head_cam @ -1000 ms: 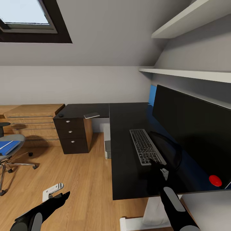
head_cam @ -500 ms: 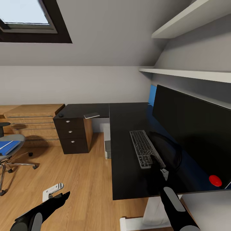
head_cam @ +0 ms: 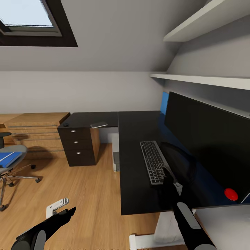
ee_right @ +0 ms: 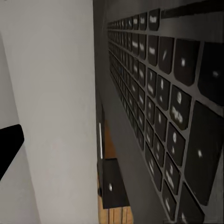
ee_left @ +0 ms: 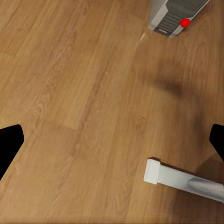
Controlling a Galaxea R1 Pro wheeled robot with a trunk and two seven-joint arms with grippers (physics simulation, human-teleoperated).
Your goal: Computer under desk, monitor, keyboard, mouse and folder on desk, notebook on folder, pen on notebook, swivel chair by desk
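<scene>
The right gripper (head_cam: 167, 177) rests at the near end of the keyboard (head_cam: 154, 160), which lies on the desk (head_cam: 133, 180) in front of the monitor (head_cam: 208, 139); whether its jaws grip it I cannot tell. The left gripper (head_cam: 67, 209) hangs over the floor (head_cam: 86, 194), jaws spread and empty, and the folder (head_cam: 7, 158) lies on the swivel chair (head_cam: 10, 163).
</scene>
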